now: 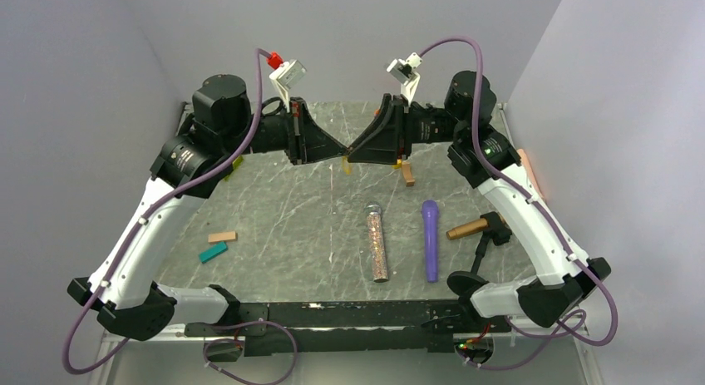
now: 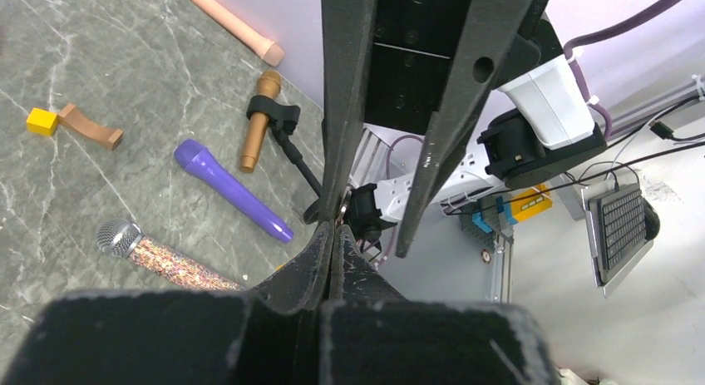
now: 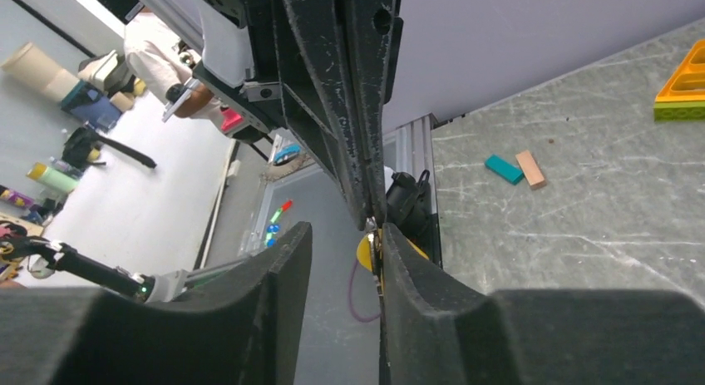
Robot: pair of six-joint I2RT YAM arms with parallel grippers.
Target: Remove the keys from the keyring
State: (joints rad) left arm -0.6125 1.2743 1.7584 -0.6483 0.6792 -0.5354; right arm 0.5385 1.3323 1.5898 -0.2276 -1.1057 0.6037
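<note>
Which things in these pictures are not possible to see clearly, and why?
- Keys: right wrist view, only a yellow sliver shows; the right fingers cover the rest, so their number is unclear.
- Keyring: top view, too small to find where the fingers meet.
- What the left fingers pinch: left wrist view, the shut fingers hide it.

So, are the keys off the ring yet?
Not yet, it seems. Done: the tiny flat yellow-gold keys hang in the air above the grey marble table, between both arms. In hand: the left gripper looks pinched shut on them, while the right gripper stands open beside them. Left: pulling the keys off. The ring itself is too small to see.
</note>
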